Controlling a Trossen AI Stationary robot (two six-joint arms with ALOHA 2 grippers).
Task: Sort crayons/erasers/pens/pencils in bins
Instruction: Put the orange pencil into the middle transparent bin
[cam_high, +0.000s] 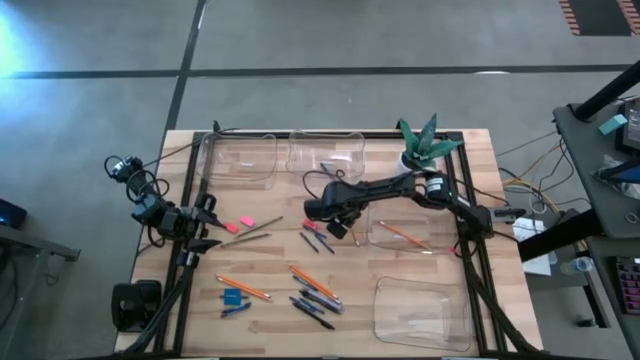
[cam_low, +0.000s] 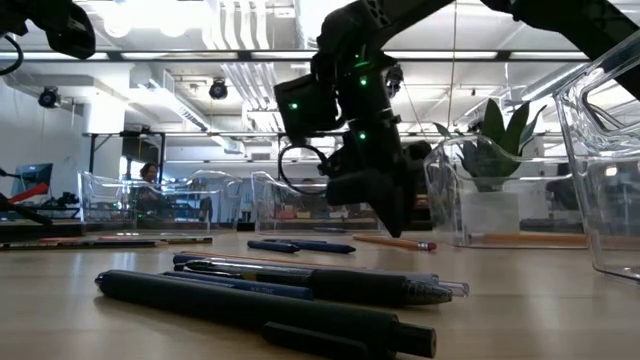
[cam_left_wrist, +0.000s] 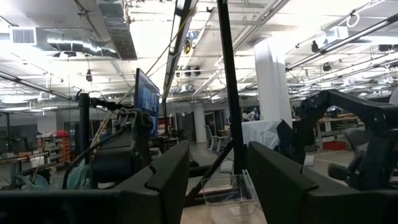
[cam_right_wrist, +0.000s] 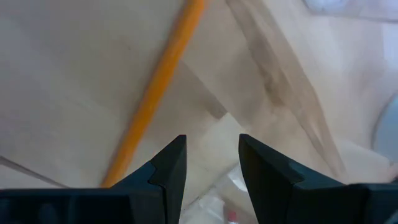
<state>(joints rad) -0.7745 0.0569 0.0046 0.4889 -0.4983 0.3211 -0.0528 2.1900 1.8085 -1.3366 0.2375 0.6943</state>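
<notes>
Dark right hand (cam_high: 338, 228) hovers empty above pens (cam_high: 318, 240).

An orange pencil (cam_right_wrist: 158, 93) lies beside the parted fingers (cam_right_wrist: 168, 168) (nothing held).

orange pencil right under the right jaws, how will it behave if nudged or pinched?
The orange pencil looks thin, straight and rigid, so it probably stays stiff when lifted. It lies flat on bare wood, so a sideways nudge would likely roll it. Its slim shaft may slip or pivot unless the open jaws of the right gripper close near its middle.
</notes>
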